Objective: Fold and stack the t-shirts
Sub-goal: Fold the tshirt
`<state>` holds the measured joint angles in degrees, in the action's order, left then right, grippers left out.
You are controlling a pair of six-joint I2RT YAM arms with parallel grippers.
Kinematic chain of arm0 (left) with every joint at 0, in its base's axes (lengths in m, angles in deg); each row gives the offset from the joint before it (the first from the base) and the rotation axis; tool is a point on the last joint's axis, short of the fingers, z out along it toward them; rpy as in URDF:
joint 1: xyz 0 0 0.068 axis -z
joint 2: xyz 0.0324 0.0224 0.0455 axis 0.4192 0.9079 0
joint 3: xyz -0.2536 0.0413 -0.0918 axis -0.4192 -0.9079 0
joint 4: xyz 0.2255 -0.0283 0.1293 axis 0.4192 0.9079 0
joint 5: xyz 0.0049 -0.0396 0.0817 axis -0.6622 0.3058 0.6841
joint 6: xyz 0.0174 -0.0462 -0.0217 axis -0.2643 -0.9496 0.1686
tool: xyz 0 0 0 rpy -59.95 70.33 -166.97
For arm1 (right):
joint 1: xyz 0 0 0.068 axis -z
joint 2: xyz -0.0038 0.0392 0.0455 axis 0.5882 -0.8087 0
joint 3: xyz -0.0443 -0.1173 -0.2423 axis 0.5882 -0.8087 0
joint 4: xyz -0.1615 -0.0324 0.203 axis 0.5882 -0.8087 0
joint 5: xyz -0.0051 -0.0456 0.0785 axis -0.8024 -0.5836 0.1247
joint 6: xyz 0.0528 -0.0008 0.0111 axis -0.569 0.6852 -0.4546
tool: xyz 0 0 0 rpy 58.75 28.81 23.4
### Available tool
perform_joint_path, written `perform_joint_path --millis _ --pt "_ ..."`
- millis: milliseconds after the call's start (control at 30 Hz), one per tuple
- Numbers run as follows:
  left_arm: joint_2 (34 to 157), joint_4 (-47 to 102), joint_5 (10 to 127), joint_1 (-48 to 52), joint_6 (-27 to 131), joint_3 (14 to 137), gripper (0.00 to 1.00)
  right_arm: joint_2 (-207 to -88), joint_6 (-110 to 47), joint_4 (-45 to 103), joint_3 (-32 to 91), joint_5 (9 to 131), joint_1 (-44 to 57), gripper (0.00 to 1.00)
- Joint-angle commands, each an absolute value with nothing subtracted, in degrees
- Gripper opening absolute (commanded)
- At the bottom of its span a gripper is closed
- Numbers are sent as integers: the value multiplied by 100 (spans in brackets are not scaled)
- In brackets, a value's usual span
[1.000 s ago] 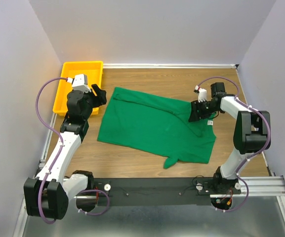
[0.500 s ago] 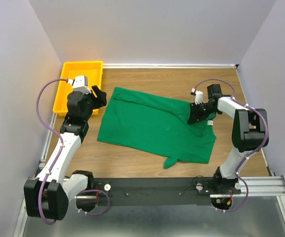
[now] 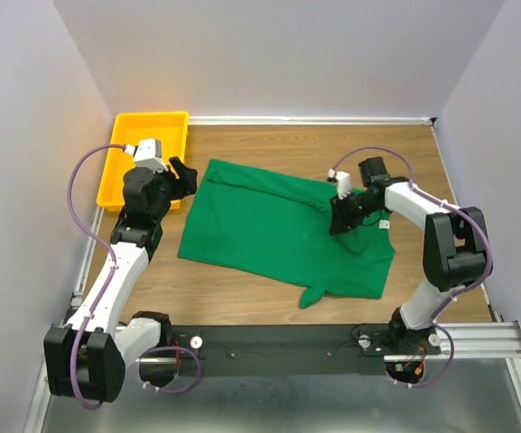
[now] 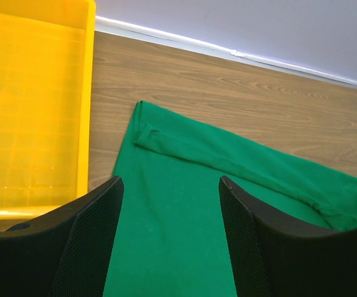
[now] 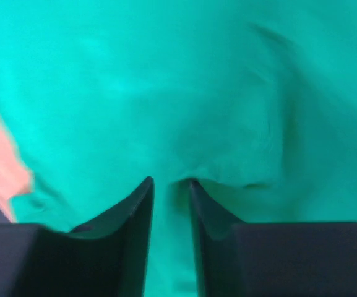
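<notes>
The right gripper (image 5: 171,180) is clenched to a narrow slit, pinching a soft ridge of the dark-green t-shirt (image 3: 269,230) on its side far from the yellow plastic tray (image 3: 152,115). The shirt lies rumpled on the wood-grain table (image 3: 287,144), just beside the tray. The left gripper (image 4: 169,180) hovers near the tray, spread wide and empty.

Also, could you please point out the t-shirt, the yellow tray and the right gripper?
t-shirt (image 3: 260,230), top view, middle of fabric.
yellow tray (image 3: 144,132), top view, bare floor.
right gripper (image 5: 170,183), right wrist view, between its fingertips.
</notes>
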<state>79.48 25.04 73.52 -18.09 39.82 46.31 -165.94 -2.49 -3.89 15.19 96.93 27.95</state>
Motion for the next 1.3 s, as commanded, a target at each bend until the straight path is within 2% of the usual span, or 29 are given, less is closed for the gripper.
perform_joint_path --millis 0,33,100,267,400,500,533,633,800,967,1267 --pt "8002 2290 7119 -1854 3872 4527 71 -16250 183 -719 1453 10000 2005 41" --pt "8019 2281 7101 -1854 3872 4545 71 -16294 288 -824 1505 9965 1699 49" --pt "8064 2263 7066 -1854 3863 4562 71 -16390 359 -974 1550 9991 1381 54" --pt "8239 2228 6874 -1854 3819 4571 71 -16391 237 -1089 1979 10044 1335 54" --pt "8686 2052 6583 -1854 3337 4466 71 -16329 -237 -940 2454 10193 1729 54" --pt "9450 2201 6407 -1828 2818 4676 63 -16356 -747 -703 2665 10149 2002 54" --pt "9661 2289 6442 -1776 2599 4903 58 -16399 -887 -624 2692 10149 2186 54" --pt "10733 2965 7275 -1460 2343 5755 57 -16514 -1065 -500 2771 9991 2503 55" --pt "12095 4465 8375 -1072 2106 7355 63 -16496 -1170 -369 2666 9885 2750 55" --pt "13448 5759 9182 -1020 1675 9058 63 -16382 -1188 -280 2447 9842 2785 56" --pt "14154 6455 9676 -1011 1841 10125 59 -16364 -1249 -192 2341 9876 2908 56"
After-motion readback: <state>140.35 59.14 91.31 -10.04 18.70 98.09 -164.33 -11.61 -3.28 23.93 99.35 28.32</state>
